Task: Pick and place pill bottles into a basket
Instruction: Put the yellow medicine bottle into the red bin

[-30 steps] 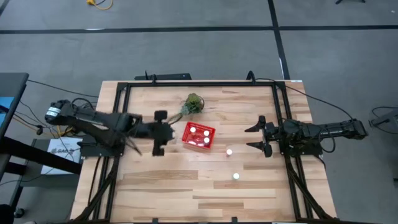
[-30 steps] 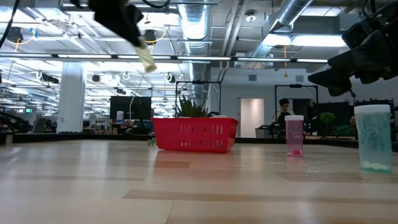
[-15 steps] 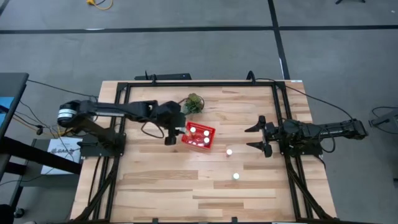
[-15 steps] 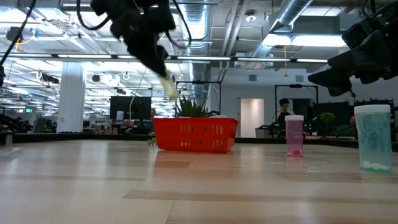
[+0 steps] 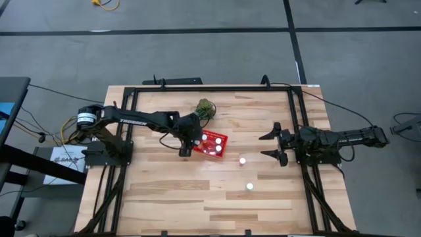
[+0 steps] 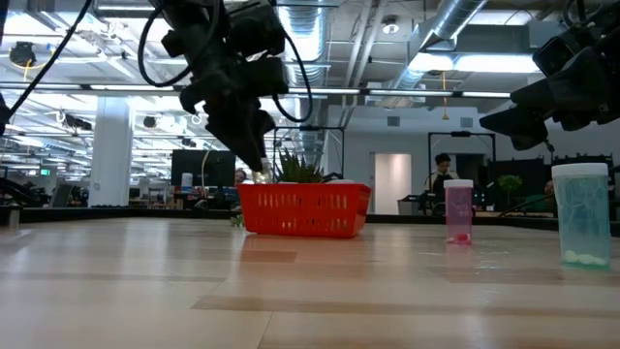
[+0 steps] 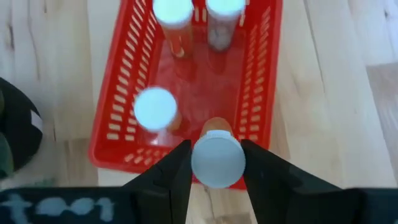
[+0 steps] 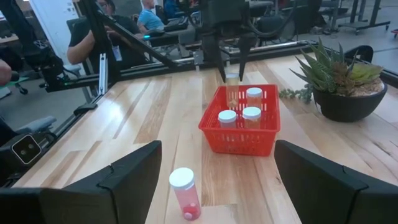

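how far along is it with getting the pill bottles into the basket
Done: three bottles stand in the red basket. In hand: the left hand holds a fourth bottle over the basket's near edge. Left: two bottles on the table by the idle, open right hand.

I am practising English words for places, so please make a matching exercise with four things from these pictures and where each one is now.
Things:
1. left gripper
2. right gripper
3. basket
4. green plant

Places or states:
a. open, waiting at the table's right side
b. on the table, with three pill bottles standing inside
c. beside the basket, toward the table's far edge
d. shut on a white-capped bottle, above the basket's edge

Pairs: 1-d, 2-a, 3-b, 4-c
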Robot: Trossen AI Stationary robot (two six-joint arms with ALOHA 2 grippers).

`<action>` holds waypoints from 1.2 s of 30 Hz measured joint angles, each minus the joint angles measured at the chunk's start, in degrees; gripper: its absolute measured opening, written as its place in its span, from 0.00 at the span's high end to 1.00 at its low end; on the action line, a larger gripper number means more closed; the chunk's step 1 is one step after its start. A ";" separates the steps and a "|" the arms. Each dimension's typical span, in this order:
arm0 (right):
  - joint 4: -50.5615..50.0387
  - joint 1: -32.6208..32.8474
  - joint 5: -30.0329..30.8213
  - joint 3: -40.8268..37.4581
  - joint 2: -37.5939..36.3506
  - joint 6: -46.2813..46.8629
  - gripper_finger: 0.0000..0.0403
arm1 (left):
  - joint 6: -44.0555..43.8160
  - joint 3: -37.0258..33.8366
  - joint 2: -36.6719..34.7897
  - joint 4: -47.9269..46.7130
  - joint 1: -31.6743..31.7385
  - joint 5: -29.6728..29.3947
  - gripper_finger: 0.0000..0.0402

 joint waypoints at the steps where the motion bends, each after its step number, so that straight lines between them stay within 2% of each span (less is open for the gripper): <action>1: 0.00 0.01 0.01 -0.02 0.00 0.00 0.24 | 0.01 0.00 -0.05 -0.37 0.00 0.02 0.71; 23: -0.02 0.01 0.01 0.00 0.00 0.01 0.24 | 2.97 0.06 0.23 2.72 -0.11 -2.22 0.70; 36: -0.01 -0.01 0.01 -0.01 -0.01 0.00 0.24 | 1.14 2.38 0.25 -1.28 -0.25 -3.39 0.70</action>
